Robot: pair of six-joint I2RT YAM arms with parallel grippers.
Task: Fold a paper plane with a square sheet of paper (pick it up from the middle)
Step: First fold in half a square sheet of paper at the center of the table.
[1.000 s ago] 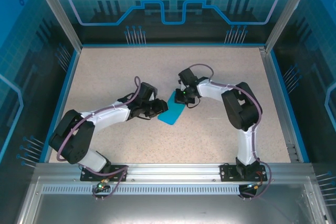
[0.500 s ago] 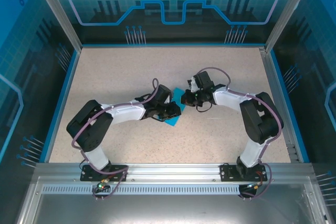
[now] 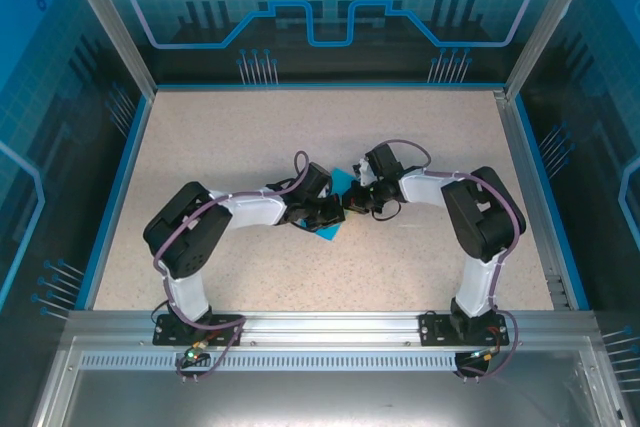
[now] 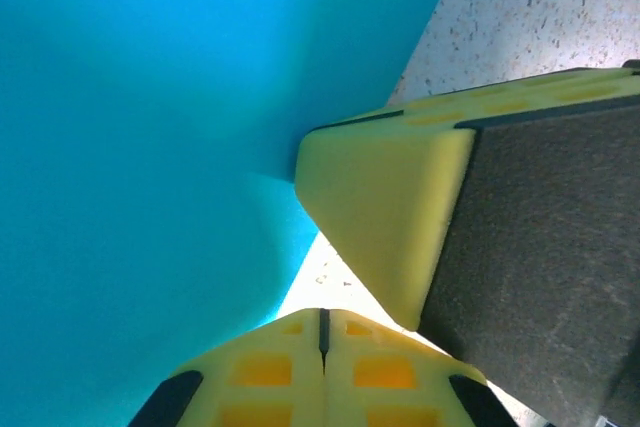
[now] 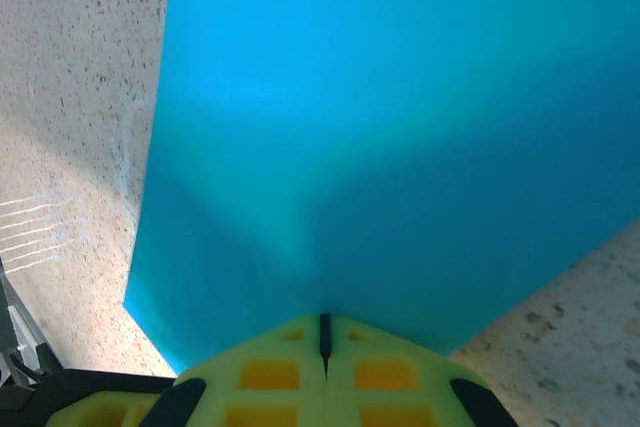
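Jaws first: the right gripper [image 5: 322,339] is clenched, yellow tips pressed together along a thin seam. The paper [image 5: 400,127] fans up out of that pinch, bright blue and smooth, with a soft crease running straight to the tips. The left gripper [image 4: 322,332] is clamped tight too, the same waffled yellow tips meeting at a seam. The blue edge comes right down beside them, but whether any paper is caught between them, can't tell. Just above sits a finger [image 4: 375,217] of the right gripper, a blunt yellow wedge with a dark grainy pad, against the paper's edge. The table [image 4: 540,7] is pale, speckled, stone-like. From above, the grippers meet nose to nose mid-table, the paper under and between them, a blue corner poking out on the near side. On the left arm [image 3: 250,209] the elbow is folded back above its base, white forearm reaching right. The right arm [image 3: 425,187] mirrors it, elbow out right, forearm reaching left.
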